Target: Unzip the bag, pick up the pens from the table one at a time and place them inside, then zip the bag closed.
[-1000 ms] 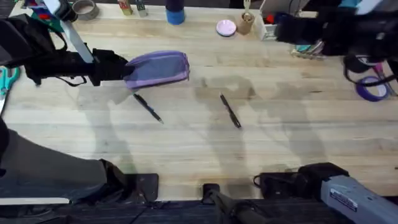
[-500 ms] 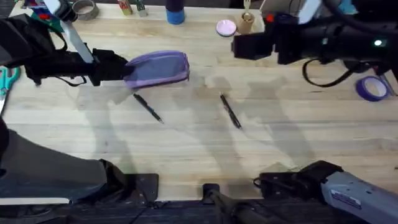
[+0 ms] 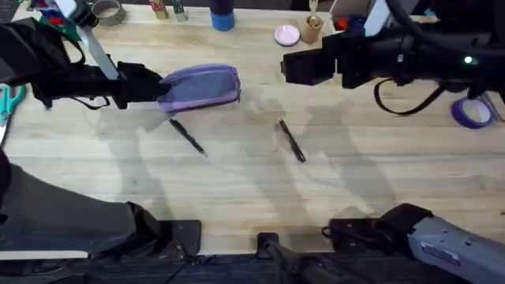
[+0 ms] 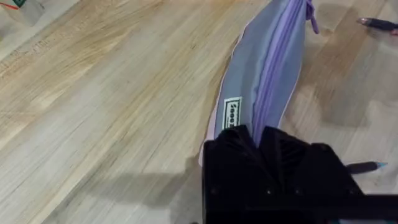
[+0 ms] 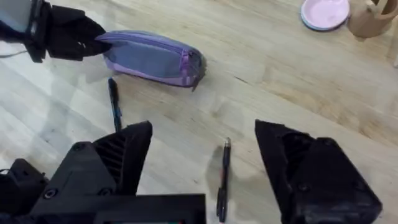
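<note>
Bag [image 3: 201,86] end hidden in left tool [image 3: 150,84], zipper slider unclear — pens [image 3: 292,140] free

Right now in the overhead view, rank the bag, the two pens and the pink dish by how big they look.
1. bag, clearly the largest.
2. The two pens, left pen and right pen, look about equally long, so I won't rank them apart.
3. pink dish, smallest across, though it sits farther from the camera.

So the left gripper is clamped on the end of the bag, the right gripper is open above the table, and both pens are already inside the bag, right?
Not quite. Both pens lie on the table, outside the bag, as the overhead view shows. The rest holds: the left gripper is clamped on the bag's end, and the right gripper is open above the table.
</note>
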